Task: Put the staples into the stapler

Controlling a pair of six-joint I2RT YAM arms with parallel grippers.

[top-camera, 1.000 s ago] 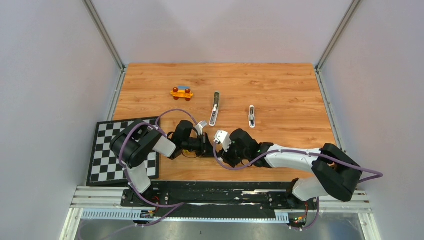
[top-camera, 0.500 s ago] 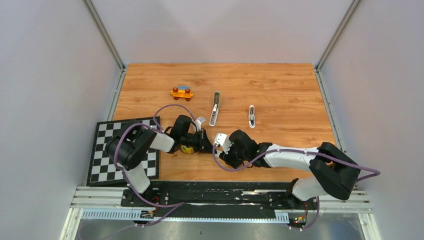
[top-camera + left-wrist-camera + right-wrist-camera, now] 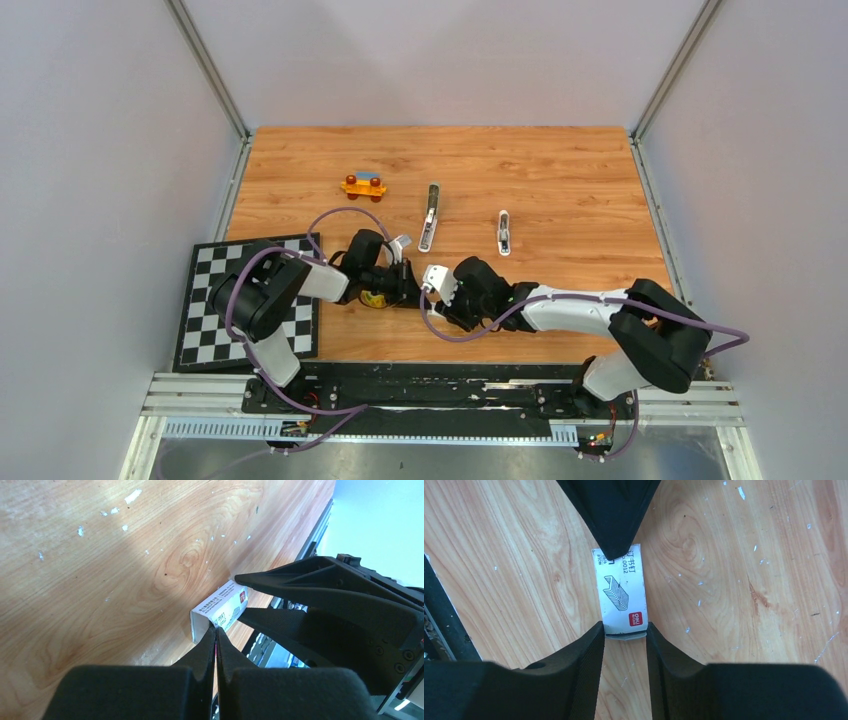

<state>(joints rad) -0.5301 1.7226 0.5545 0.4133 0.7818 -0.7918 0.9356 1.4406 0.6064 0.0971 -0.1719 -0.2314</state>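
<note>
A small white box with red print (image 3: 622, 595) lies flat on the wooden table (image 3: 560, 170) between the two arms. My right gripper (image 3: 624, 630) has closed on the box's near end, one finger against each long side. My left gripper (image 3: 216, 632) is shut and empty. Its tips press on the far end of the box (image 3: 220, 611). The staples themselves are hidden; only a drawing of them shows on the box. Farther back lie two slim silver-and-black stapler pieces, a longer one (image 3: 430, 216) and a shorter one (image 3: 504, 232).
An orange toy car (image 3: 363, 185) stands at the back left of the table. A black-and-white checkerboard mat (image 3: 215, 320) lies under the left arm. Grey walls with metal rails close off both sides and the back.
The right arm has come down a little and its jaws have narrowed onto the box. The left gripper has pulled slightly back and stayed shut.
</note>
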